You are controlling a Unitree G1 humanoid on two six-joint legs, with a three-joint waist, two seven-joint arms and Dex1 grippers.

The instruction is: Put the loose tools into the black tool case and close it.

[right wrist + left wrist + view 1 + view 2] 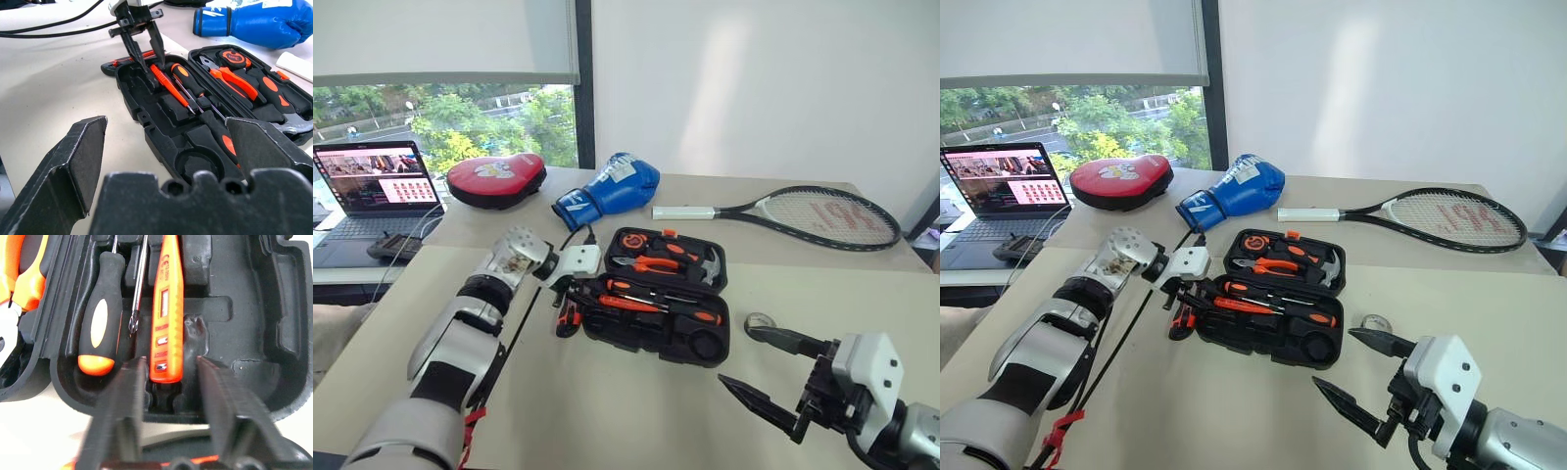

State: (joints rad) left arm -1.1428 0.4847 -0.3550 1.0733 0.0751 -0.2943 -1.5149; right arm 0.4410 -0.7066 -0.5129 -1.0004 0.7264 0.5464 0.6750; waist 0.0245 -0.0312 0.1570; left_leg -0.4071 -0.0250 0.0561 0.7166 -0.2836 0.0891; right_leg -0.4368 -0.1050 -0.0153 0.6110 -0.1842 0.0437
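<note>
The black tool case [651, 348] lies open on the table. In its front half lie the slim orange tester screwdriver [166, 308] and two orange-and-black screwdrivers [188, 83] [220, 134]. My left gripper [570, 292] hangs over the case's left end, open, its fingers [122, 396] standing on either side of the tester's end with gaps on both sides. An orange-and-black utility knife [570, 315] lies on the table just left of the case. A small grey tape roll [759, 321] sits to the case's right. My right gripper [736, 354] is open and empty near the tape roll.
Orange pliers [651, 262] and a hammer [710, 264] sit in the case's lid half. Behind the case are a blue boxing glove [612, 191], a red pad [496, 178], a tennis racket [803, 213] and a laptop [372, 191]. A black cable [524, 313] runs beside my left arm.
</note>
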